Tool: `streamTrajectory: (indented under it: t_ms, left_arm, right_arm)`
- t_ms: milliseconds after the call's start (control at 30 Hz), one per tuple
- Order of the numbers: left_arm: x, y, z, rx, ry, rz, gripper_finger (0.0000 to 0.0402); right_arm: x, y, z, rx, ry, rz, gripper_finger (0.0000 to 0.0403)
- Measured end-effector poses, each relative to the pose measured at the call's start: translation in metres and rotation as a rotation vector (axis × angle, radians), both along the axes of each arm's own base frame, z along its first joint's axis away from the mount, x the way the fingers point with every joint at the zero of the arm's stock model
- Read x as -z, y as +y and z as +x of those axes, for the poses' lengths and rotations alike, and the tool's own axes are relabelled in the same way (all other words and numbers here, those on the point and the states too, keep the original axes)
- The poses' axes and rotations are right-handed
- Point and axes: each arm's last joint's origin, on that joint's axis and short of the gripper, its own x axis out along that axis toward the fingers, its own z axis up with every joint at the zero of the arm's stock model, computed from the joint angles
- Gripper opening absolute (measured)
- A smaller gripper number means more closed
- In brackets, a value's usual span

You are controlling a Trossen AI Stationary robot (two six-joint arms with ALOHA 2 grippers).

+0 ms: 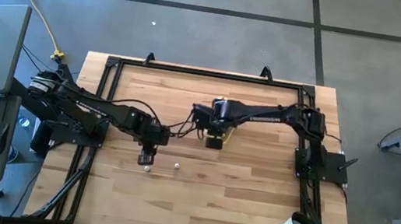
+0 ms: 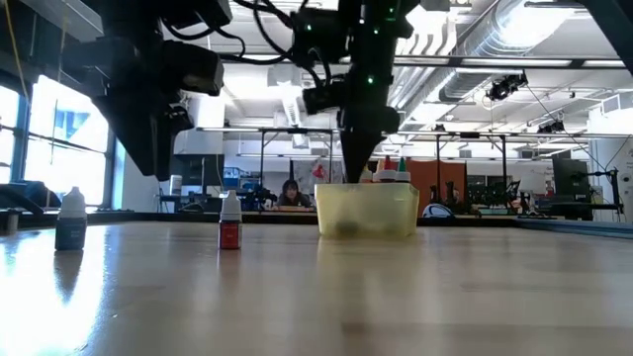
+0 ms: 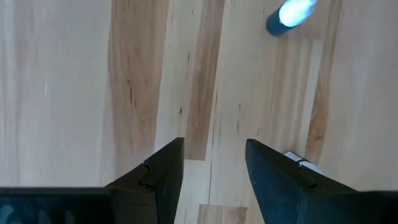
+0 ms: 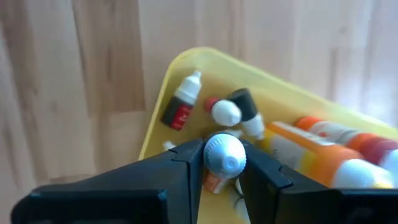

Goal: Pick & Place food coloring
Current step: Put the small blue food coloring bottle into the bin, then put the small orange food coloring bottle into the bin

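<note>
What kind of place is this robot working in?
Probably a large open workshop or lab: exposed silver ceiling ducts, rows of workbenches with a seated person behind, and a grey concrete floor around the wooden table.

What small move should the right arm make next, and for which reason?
Probably open the right tool a little more to drop the bottle. Its fingers pinch a white-capped bottle directly above the yellow tray, where other bottles already lie. The left tool is open above bare table, near two standing bottles.
</note>
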Motion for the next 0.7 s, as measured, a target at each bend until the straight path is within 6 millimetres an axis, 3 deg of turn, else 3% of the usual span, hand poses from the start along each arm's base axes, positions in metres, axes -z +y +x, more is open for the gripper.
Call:
streamTrajectory:
  t_ms: [200, 367, 567, 700]
  left_arm:
    - [0.0, 0.0, 0.0, -0.003, 0.0, -0.001, 0.0169]
    - [0.0, 0.0, 0.0, -0.004, -0.001, -0.002, 0.0169]
    - [-0.001, -0.001, 0.002, 0.0, -0.024, -0.004, 0.0169]
    - [-0.001, -0.001, 0.003, -0.013, -0.038, -0.016, 0.0169]
  right_arm:
    - [0.021, -0.015, -0.006, -0.039, -0.021, 0.158, 0.0102]
    - [0.031, -0.013, -0.009, -0.109, 0.027, 0.049, 0.0133]
    - [0.002, 0.007, -0.002, -0.157, 0.072, -0.092, 0.0156]
    - [-0.025, 0.031, 0.009, -0.191, -0.008, -0.058, 0.016]
